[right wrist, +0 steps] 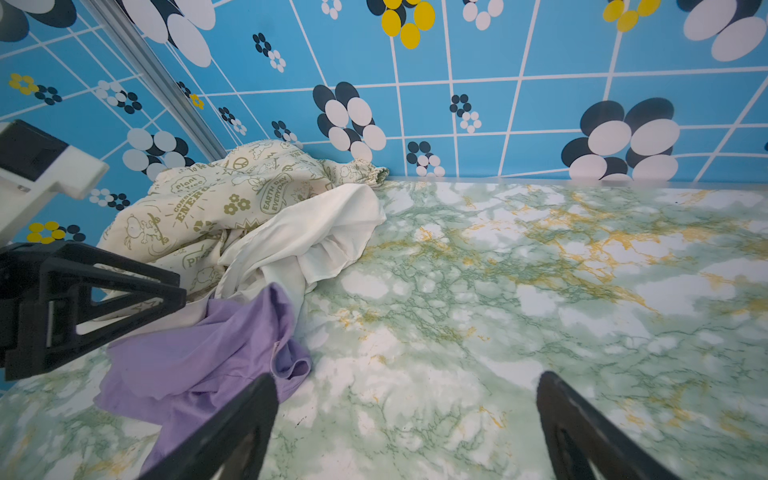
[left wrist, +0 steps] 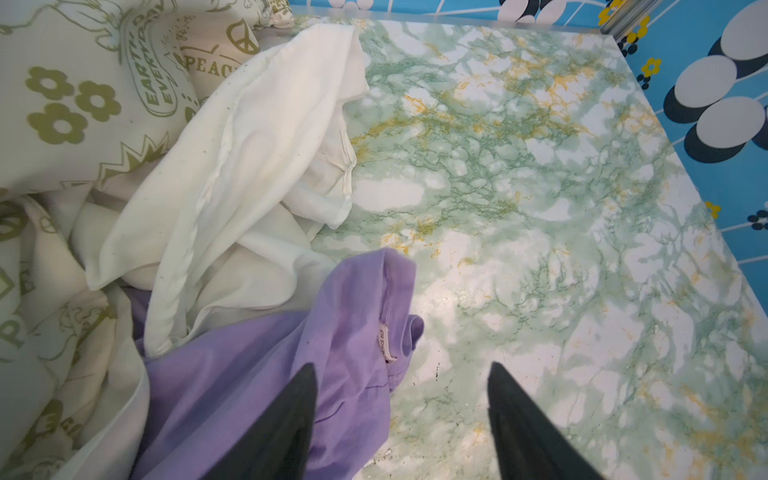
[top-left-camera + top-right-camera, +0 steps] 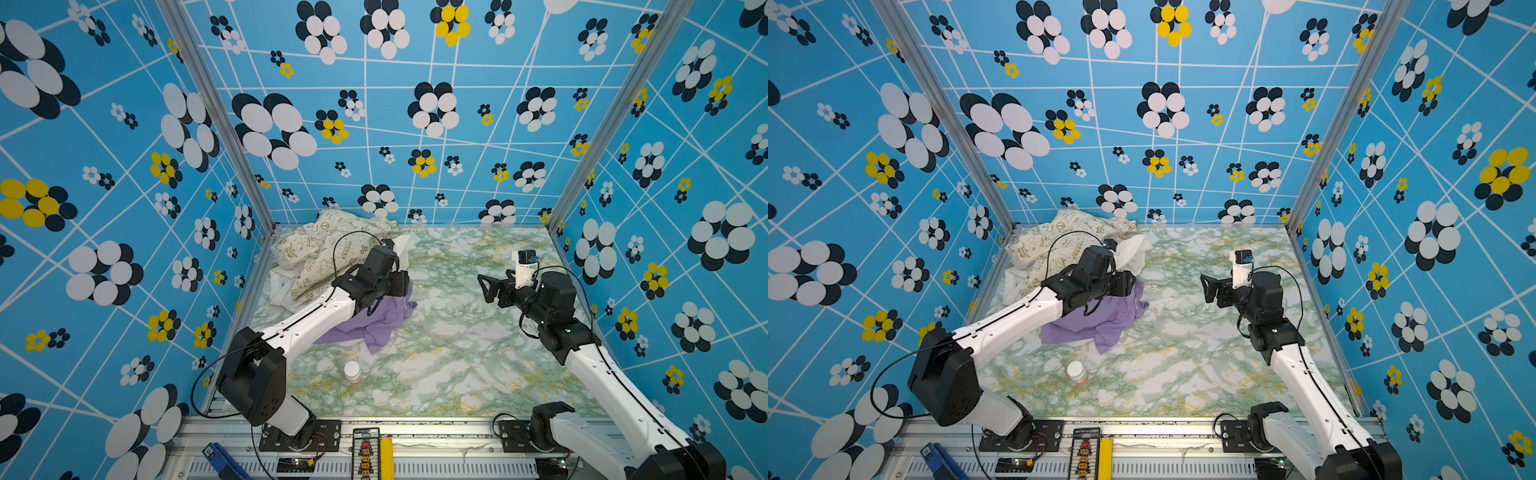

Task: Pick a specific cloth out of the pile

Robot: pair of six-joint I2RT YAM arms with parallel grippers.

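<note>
The left pincer [image 2: 402, 365] hovers, jaws spread, over the purple cloth [image 2: 232, 374], holding nothing; the right pincer [image 1: 407, 375] gapes empty above the worktop [image 1: 540, 291].

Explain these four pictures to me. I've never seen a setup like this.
Two white-and-black robot arms stand at a green-marbled table, walled in blue flowered panels. Two pictures look down from overhead; two come from cameras on the arms' wrists. In the far left corner lies a pile: a cream cloth with olive-green prints, a plain white cloth, and a wrinkled lavender cloth spread nearest the front. A small white-capped bottle sits apart. The left gripper hovers open above the lavender cloth's edge, holding nothing. The right gripper is open and empty.
</note>
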